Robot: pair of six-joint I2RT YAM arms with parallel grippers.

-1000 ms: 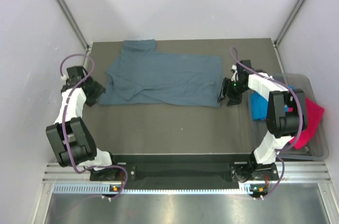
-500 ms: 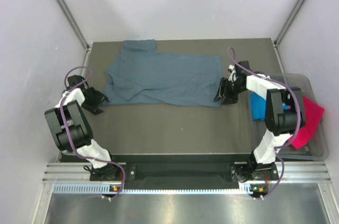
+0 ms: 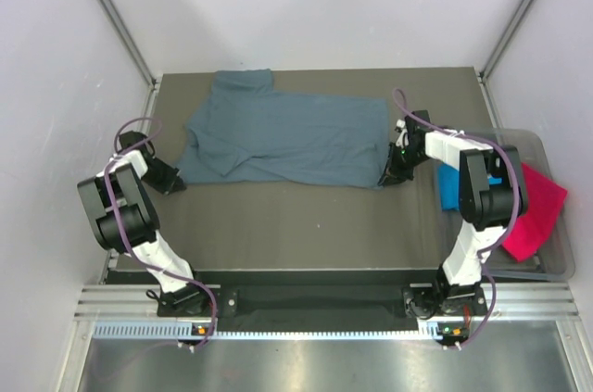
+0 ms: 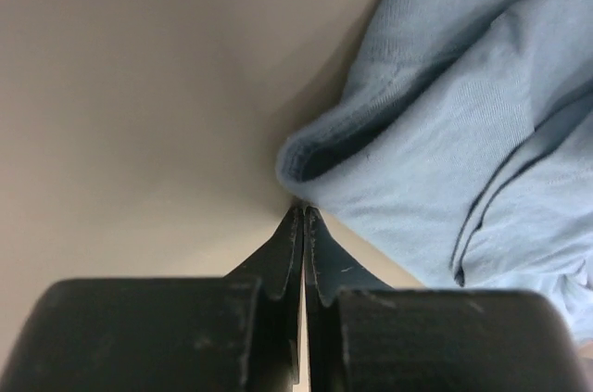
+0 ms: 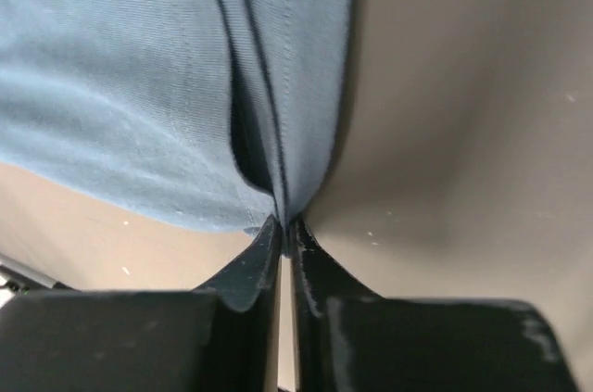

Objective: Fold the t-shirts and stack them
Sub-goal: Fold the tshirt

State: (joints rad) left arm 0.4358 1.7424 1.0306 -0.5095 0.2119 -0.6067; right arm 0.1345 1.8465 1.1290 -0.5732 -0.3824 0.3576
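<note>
With my right claw (image 5: 281,222) pinching the large slate-blue cloth t-shirt (image 3: 287,137) and my left claw (image 4: 303,211) pressed together at its other near corner, I'd lift both evenly.

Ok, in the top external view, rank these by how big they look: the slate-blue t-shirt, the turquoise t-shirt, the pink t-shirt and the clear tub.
1. slate-blue t-shirt, by far the largest
2. clear tub
3. pink t-shirt
4. turquoise t-shirt, but the right arm covers part of it, so its place below the pink one is unsure.
</note>
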